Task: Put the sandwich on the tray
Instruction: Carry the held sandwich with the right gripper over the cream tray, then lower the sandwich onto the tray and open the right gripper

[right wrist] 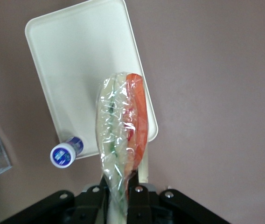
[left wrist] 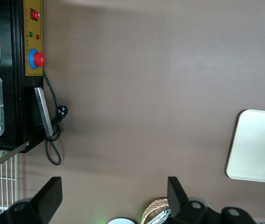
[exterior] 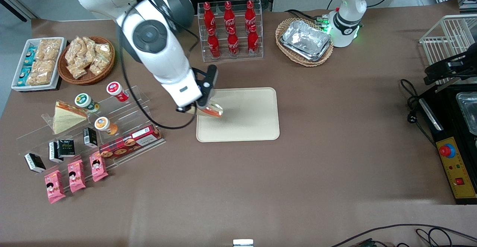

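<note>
My right gripper (exterior: 203, 107) hangs over the tray's edge toward the working arm's end, shut on the sandwich (exterior: 211, 109). In the right wrist view the sandwich (right wrist: 122, 126) stands on edge between the fingers (right wrist: 137, 191), a clear-wrapped wedge with pale bread and orange-red and green filling. The cream-beige tray (exterior: 246, 116) lies flat below it; the tray (right wrist: 83, 70) shows bare under the wedge. In the left wrist view a corner of the tray (left wrist: 256, 144) is visible.
A second wrapped wedge sandwich (exterior: 65, 116) sits on the clear acrylic stand (exterior: 123, 127) with small jars and packets. A cola bottle rack (exterior: 231, 31) and a basket of foil trays (exterior: 305, 42) stand farther from the front camera. A blue-capped jar (right wrist: 65, 153) stands on the tray, at its corner.
</note>
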